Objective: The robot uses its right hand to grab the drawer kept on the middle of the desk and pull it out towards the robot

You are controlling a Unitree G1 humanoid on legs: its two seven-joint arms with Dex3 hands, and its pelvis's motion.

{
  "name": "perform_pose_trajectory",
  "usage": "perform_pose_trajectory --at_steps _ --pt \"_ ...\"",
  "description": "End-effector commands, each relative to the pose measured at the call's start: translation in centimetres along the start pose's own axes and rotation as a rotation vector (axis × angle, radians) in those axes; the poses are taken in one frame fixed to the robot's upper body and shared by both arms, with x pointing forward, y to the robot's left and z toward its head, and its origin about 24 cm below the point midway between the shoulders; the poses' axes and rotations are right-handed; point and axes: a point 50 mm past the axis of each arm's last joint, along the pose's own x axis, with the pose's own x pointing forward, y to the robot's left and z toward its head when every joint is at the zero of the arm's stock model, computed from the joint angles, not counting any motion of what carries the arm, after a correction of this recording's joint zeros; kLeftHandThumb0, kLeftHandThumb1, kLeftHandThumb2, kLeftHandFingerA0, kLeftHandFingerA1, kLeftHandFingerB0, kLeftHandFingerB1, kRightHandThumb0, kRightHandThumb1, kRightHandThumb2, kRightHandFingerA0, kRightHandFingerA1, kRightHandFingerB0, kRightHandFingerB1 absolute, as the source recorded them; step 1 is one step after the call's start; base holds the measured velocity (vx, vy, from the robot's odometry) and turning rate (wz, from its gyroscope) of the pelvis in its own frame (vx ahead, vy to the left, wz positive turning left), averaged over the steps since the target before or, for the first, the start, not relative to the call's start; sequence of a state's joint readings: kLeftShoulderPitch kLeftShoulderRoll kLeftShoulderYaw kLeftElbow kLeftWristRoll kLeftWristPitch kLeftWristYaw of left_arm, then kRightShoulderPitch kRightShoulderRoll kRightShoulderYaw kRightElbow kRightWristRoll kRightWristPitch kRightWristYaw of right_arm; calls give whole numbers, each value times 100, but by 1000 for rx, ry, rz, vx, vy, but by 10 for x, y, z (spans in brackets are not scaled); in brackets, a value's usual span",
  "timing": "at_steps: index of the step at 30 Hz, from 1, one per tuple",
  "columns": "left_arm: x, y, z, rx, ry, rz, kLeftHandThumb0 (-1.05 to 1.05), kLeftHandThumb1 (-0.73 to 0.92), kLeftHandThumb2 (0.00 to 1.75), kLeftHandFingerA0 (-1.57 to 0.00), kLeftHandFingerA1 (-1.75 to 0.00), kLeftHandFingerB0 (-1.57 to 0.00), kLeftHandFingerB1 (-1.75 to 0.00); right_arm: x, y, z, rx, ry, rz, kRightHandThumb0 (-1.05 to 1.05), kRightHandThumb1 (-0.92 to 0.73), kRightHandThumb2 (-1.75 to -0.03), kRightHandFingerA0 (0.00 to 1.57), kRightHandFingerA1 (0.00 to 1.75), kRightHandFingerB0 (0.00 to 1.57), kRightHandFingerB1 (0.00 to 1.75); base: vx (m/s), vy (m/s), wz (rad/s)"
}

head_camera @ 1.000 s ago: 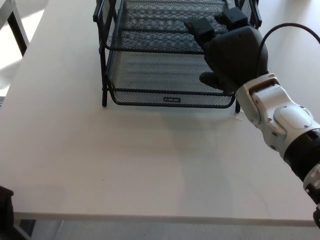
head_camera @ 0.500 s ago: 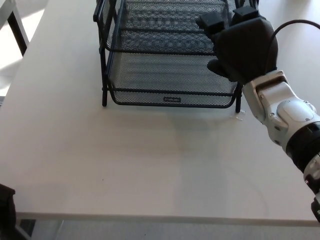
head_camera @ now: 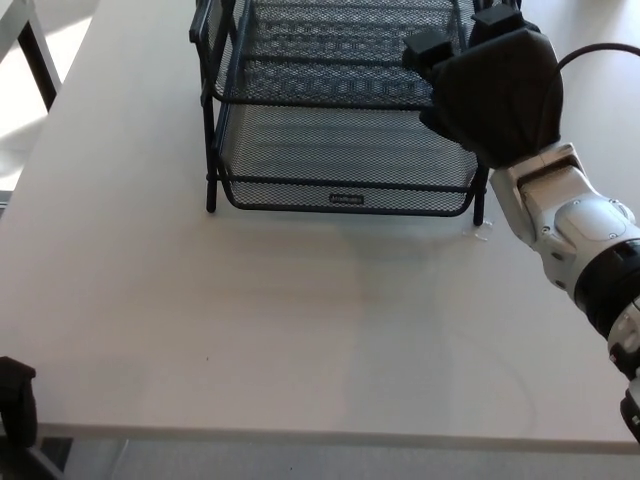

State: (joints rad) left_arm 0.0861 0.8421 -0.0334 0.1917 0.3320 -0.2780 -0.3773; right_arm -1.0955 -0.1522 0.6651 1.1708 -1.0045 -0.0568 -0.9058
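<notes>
Office-like setting: white desk (head_camera: 250, 320), black mesh stacking letter tray (head_camera: 340, 150), bright daylight at left.

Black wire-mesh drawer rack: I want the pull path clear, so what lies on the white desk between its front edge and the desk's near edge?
Nothing: in the head view, the white desk is bare before the black wire-mesh drawer rack.

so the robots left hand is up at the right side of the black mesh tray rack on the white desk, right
Not quite: it is the right hand, coming in from the picture's right in the head view. It is at the right side of the black mesh tray rack on the white desk.
</notes>
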Motion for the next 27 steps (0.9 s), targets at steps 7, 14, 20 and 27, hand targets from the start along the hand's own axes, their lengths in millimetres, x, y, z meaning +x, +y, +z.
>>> perform_pose_trajectory --at_steps 7,14,20,27 --pt "0 3 2 17 3 -35 -10 52 62 -75 -138 -70 -125 7 -14 1 9 -38 -207 -41 -52 -61 87 134 78 109 0 0 0" --pt "1 5 1 20 5 -42 -10 52 63 -76 -138 -69 -124 -4 -11 3 31 -43 -259 -45 -53 -65 88 137 82 105 0 0 0" --pt "0 5 1 24 3 -36 -13 53 63 -77 -137 -69 -124 -17 -9 7 52 -72 -302 -50 -56 -57 91 122 87 84 0 0 0" --pt "0 5 1 25 -1 -40 -11 51 63 -76 -134 -70 -119 -29 -10 11 73 -101 -377 -49 -58 -58 92 121 89 78 0 0 0"
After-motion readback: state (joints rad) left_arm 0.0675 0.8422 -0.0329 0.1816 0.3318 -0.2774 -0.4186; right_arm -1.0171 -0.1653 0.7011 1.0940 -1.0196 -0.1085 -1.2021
